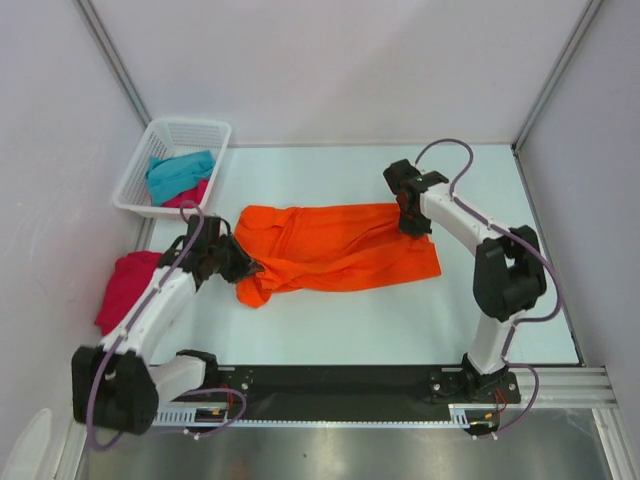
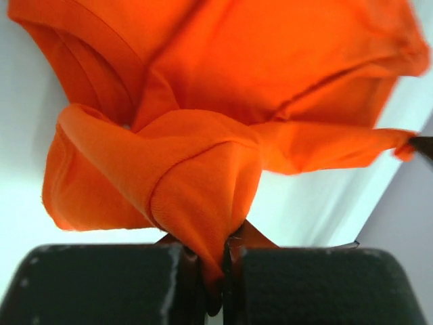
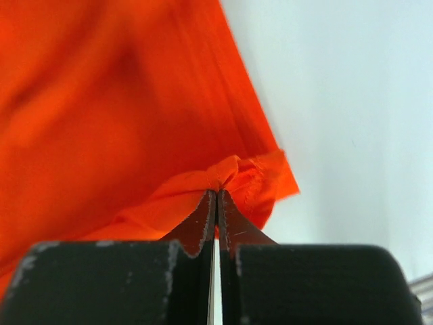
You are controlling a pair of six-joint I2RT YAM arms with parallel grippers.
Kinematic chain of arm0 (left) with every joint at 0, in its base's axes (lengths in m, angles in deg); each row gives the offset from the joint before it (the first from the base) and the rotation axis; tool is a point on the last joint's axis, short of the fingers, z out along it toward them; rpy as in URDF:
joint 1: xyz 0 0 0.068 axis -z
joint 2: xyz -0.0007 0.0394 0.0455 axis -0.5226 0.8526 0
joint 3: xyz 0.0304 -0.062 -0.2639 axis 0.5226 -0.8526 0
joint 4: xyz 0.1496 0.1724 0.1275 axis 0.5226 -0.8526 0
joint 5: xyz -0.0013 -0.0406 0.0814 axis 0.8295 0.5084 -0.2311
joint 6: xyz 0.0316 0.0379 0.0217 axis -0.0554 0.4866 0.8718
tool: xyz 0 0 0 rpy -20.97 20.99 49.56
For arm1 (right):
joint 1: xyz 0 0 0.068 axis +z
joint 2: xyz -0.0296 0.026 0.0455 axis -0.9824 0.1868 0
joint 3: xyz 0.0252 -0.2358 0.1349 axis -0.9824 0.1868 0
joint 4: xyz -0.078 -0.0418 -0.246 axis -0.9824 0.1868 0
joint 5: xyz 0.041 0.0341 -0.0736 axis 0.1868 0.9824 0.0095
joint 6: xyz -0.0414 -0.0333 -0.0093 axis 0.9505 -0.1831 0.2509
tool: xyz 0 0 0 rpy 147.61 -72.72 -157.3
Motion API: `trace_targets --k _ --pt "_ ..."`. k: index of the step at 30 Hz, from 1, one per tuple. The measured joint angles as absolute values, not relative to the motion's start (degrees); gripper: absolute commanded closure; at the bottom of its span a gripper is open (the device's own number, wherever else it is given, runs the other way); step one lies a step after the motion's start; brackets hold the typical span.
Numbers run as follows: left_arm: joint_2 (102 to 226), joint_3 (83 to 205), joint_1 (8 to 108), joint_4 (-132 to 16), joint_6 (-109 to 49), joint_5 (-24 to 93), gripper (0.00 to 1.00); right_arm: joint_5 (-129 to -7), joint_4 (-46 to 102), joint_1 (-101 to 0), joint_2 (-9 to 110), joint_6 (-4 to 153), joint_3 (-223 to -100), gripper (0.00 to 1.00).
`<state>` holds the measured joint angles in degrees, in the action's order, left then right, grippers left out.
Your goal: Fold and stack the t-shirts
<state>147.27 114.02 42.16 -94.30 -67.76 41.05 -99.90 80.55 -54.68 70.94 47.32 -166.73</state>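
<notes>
Orange cloth stretches across the middle of the pale worktop (image 1: 400, 310). It is the orange t-shirt (image 1: 335, 248), rumpled and drawn out lengthways between the two arms. The left claw (image 1: 248, 268) meets its left end, where the fabric bunches into a thick wad. In the left wrist view the two dark fingers (image 2: 101, 284) are pressed together on a fold of the hemmed cloth, which runs down into the narrow slit between them.

The right claw (image 1: 412, 226) sits at the shirt's upper right corner. The right wrist view shows its fingers (image 3: 196, 227) closed to a hairline gap, pinching a small puckered bit of the edge at their tips. From above, wrinkles run along the shirt from one claw to the other. Whether the ends are raised off the worktop cannot be told from that view.

A white lattice basket (image 1: 190, 124) stands in the far left corner, apart from the orange t-shirt. Inside it a teal t-shirt (image 1: 180, 172) lies crumpled on top, and a crimson t-shirt (image 1: 192, 196) shows beneath it on the near side. A pink t-shirt (image 1: 125, 285) lies in a heap at the left edge of the worktop, just beside the left arm.
</notes>
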Motion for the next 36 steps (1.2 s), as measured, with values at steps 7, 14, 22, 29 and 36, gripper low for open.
trace_targets --k 7,14,22,29,36 --pt "169.0 120.5 37.5 -87.2 -64.0 45.6 0.73 -98.9 80.7 -56.7 82.4 51.3 -182.1 1.00" --pt "179.1 124.7 36.5 -82.3 -61.3 49.6 0.15 -98.5 81.2 -58.7 86.1 52.9 -183.2 0.90" --pt "178.8 127.6 33.9 -82.2 -59.7 50.0 0.12 -99.1 81.2 -61.0 87.0 53.8 -183.0 0.74" --pt "170.5 124.2 33.8 -82.6 -58.7 50.0 0.12 -102.9 81.6 -60.3 87.0 53.9 -183.0 0.73" --pt "157.9 111.8 37.4 -83.4 -58.7 49.4 0.12 -106.1 81.5 -56.6 83.5 53.3 -178.1 0.72"
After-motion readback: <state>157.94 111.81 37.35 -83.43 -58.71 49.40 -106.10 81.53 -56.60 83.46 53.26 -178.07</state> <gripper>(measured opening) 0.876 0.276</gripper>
